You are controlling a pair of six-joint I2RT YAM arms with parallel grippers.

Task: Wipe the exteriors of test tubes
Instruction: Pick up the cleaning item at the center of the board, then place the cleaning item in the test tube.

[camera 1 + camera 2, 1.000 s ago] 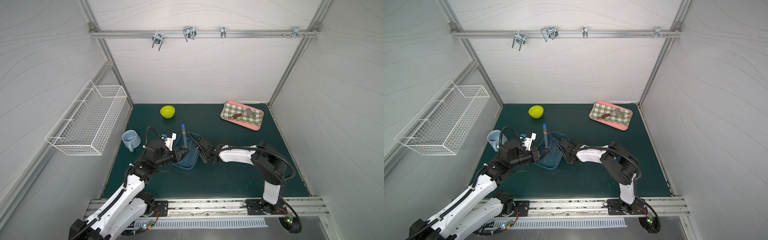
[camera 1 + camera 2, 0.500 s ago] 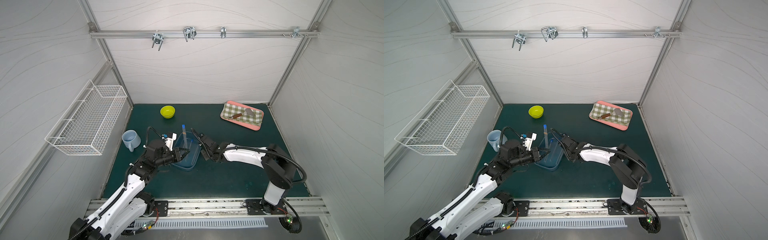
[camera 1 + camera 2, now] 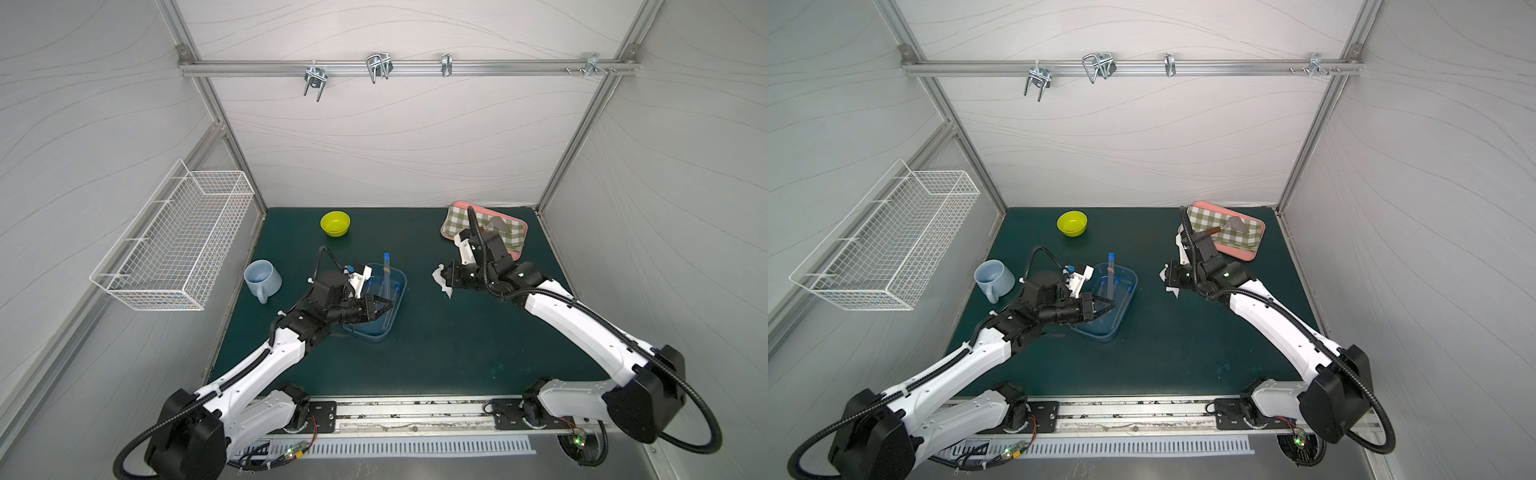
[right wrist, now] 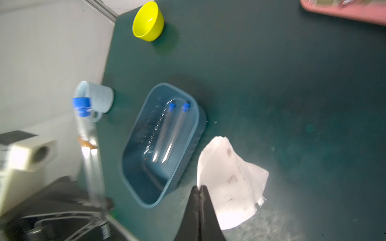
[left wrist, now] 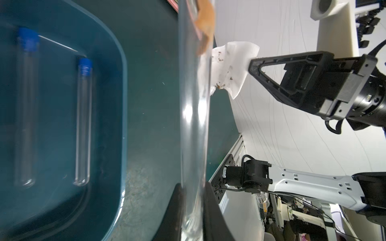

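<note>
1. Dark green matting (image 3: 436, 353) covers the tabletop of a white-panelled enclosure, where two white-and-black robot arms are seen reaching inward from a metal rail at the front edge.
2. A long clear test tube (image 3: 387, 276) with a blue cap is held upright over a translucent blue plastic tub (image 3: 401, 291). Its rounded lower end is pinched between the closed fingers of the left gripper (image 3: 386, 308).
3. An orange smear (image 5: 205, 25) is seen on the tube's wall, a short way below the cap.
4. Two more clear blue-capped tubes (image 5: 83, 119) are shown lying side by side on the tub's floor, their caps pointing the same way.
5. A crumpled white paper wipe (image 4: 227, 183), flecked with brownish marks, is clamped in the tightly shut right gripper (image 4: 200, 200). In both top views the gripper is held to the right of the tub, apart from the upright tube.
6. A small yellow-green bowl (image 3: 335, 223) is set near the back wall, and a pale blue mug (image 3: 262, 278) stands to the left of the tub.
7. A pink tray (image 4: 344, 11) lined with green checked cloth is placed in the back right corner, and a white wire basket (image 3: 174, 245) is fixed to the left wall.
</note>
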